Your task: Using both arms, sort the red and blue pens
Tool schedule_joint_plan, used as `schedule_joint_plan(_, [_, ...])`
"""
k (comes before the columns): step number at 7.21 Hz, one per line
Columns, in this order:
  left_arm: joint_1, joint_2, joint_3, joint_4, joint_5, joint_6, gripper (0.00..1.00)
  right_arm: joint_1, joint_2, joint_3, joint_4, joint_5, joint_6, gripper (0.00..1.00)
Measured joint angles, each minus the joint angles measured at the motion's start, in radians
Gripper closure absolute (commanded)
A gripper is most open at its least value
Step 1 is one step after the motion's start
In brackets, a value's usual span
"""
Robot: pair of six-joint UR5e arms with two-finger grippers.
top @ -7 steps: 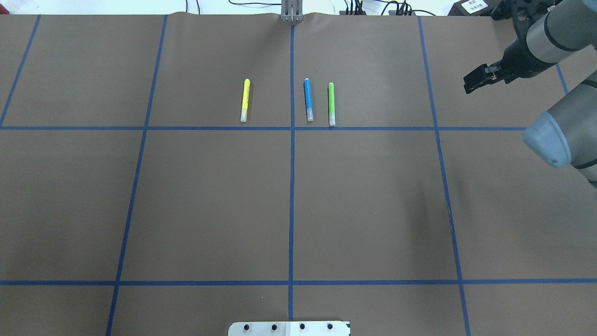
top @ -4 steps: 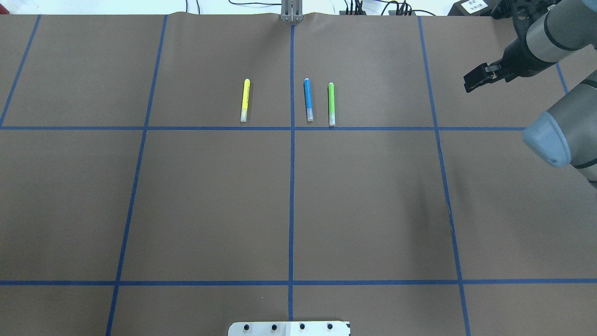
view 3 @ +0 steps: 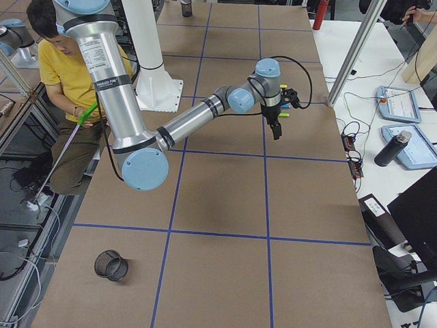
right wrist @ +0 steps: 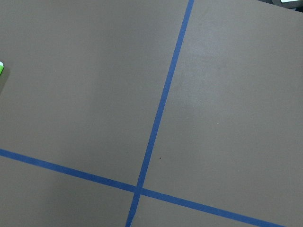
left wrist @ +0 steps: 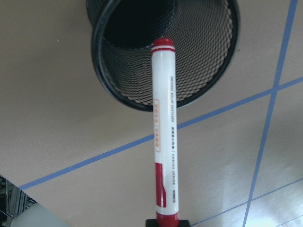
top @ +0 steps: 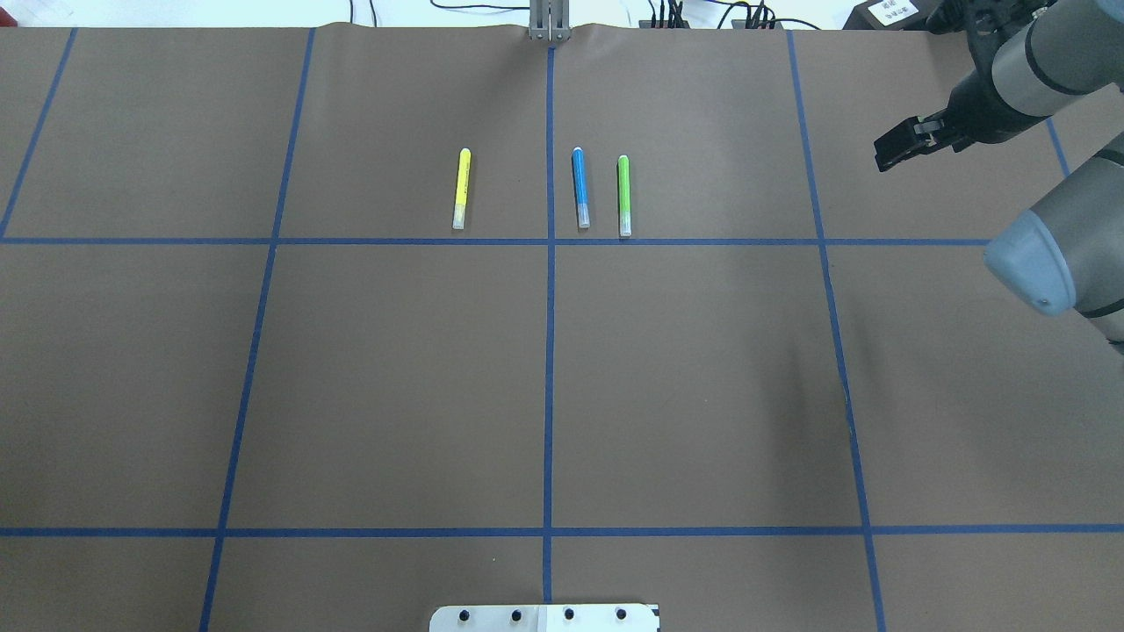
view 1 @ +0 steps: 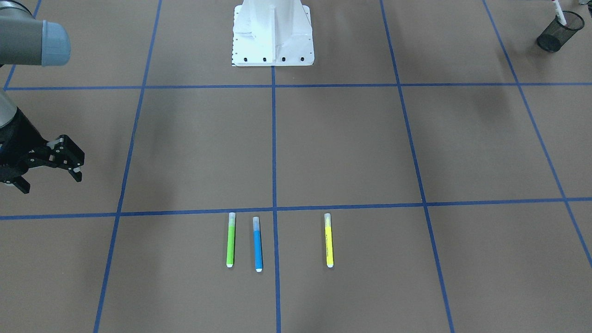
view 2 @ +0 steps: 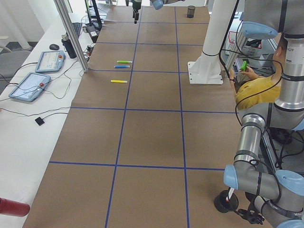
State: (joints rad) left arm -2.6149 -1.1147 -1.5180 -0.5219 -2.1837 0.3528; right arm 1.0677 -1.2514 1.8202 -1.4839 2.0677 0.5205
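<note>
Currently, red pen [left wrist: 163, 132]: pinched at one end by my left end effector [left wrist: 162, 221], other end over the mesh cup [left wrist: 208, 66] mouth. I'd centre it before letting go. Next, blue pen [top: 580, 187]: flat on the tabletop [top: 395, 377], far middle, just beside green marker [top: 624, 195]. Lastly, right end effector [view 1: 51, 181]: spread wide, empty.

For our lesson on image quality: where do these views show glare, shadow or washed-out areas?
Left wrist view: pale glare on the brown paper at lower right; red pen sharp. Overhead view: soft shadow darkens the paper right of centre; the strip beyond the far edge is washed out.
</note>
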Motion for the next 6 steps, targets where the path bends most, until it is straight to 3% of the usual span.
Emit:
schedule_joint_plan(1, [0.001, -0.003, 0.005, -0.002, 0.001, 0.000, 0.08, 0.000, 0.001, 0.000, 0.000, -0.003, 0.003, 0.00])
schedule_joint_plan(2, [0.001, -0.009, 0.007, -0.003, 0.001, -0.001, 0.00, 0.000, 0.002, 0.001, 0.000, -0.005, 0.003, 0.00])
schedule_joint_plan(6, [0.002, -0.045, 0.008, -0.004, 0.000, -0.008, 0.00, 0.000, 0.006, -0.001, 0.000, -0.006, 0.010, 0.00])
